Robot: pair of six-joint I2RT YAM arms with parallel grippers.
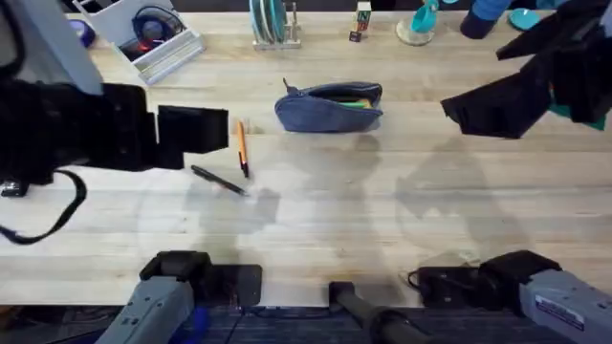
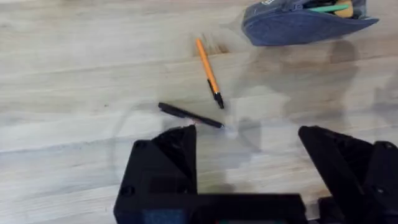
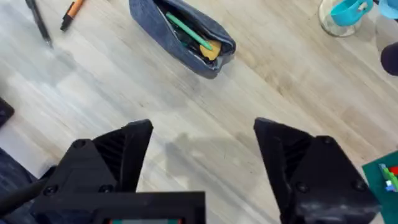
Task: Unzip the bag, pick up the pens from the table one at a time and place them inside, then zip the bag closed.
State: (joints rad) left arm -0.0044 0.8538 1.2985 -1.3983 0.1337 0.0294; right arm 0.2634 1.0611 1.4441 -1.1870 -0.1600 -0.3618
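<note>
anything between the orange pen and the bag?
Nothing: bare table separates the orange pen from the bag, clearest in the left wrist view.

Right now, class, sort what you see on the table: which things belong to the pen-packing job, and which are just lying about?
Belong to the job:
bag, unzipped
orange pen
black pen

Just lying about:
white tray, far left
rack of plates
teal cup
</note>
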